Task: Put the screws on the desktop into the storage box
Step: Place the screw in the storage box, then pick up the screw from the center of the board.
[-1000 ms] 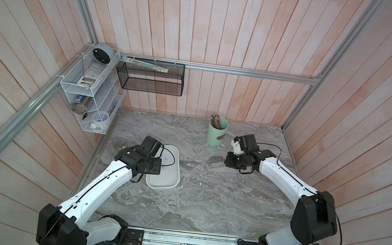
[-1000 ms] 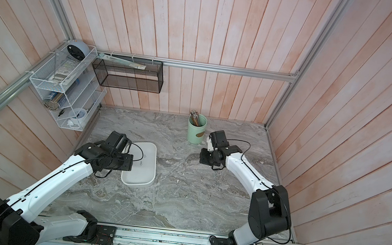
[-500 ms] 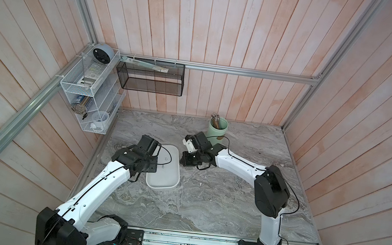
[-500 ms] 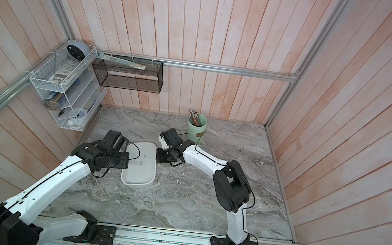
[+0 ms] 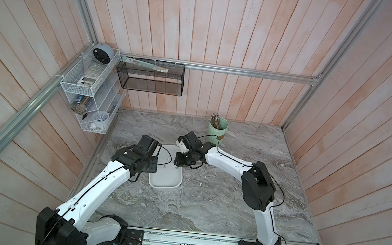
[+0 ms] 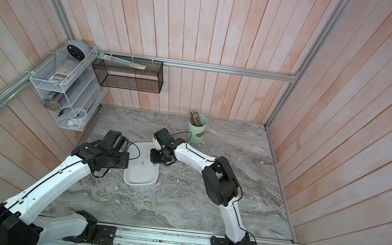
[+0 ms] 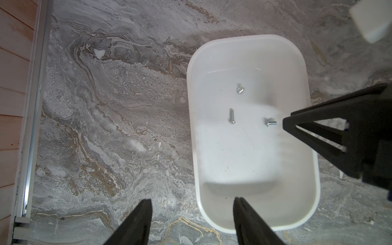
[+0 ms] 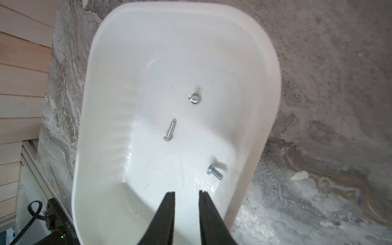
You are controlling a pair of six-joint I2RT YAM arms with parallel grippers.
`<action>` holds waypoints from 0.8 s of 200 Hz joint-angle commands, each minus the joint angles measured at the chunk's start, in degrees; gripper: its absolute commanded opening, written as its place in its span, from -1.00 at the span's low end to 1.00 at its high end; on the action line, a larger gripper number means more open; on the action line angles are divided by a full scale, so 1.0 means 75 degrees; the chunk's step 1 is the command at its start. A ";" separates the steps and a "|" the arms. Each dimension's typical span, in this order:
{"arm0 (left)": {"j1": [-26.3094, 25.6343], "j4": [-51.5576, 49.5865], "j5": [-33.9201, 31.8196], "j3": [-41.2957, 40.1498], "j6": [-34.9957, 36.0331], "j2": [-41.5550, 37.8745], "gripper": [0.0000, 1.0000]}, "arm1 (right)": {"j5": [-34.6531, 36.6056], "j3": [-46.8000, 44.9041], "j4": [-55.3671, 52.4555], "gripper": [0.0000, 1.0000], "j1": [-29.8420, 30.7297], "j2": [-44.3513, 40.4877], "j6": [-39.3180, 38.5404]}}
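The white storage box [image 5: 165, 181] [image 6: 141, 176] lies on the marble desktop [image 5: 217, 203], left of the middle. Three screws rest on its floor: one stands on its head [image 8: 194, 98], one long one [image 8: 170, 130] lies flat, and one short one [image 8: 214, 171] lies just ahead of my right gripper [image 8: 186, 193]. That gripper hangs over the box's right side, open a little with nothing between its fingers. My left gripper [image 7: 193, 199] is open wide, astride the box's rim [image 7: 250, 39] at its left side. The same screws [image 7: 232, 116] show in the left wrist view.
A pale green cup [image 5: 217, 128] of brown sticks stands at the back, just behind my right arm. A black mesh basket [image 5: 150, 77] and a white wire shelf [image 5: 90, 93] hang on the walls. Small pale flecks [image 8: 299, 175] dot the desktop beside the box.
My right gripper has swung left from the spot in front of the cup to over the box, and its jaws have parted. The left arm has barely moved.
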 commanded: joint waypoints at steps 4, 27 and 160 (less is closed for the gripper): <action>0.0047 -0.0013 -0.0037 0.0031 0.0011 -0.0013 0.33 | 0.0448 0.0096 -0.0466 -0.43 0.0032 -0.0556 -0.0357; 0.0047 -0.0018 -0.0025 0.0033 0.0009 -0.0017 0.33 | 0.0894 -0.0315 -0.0643 -0.43 -0.0036 -0.1212 -0.0631; 0.0047 0.0037 0.0209 0.0011 0.0041 -0.0043 0.33 | 0.2038 -0.6109 -0.1434 -0.42 -0.4388 -0.5487 -0.0952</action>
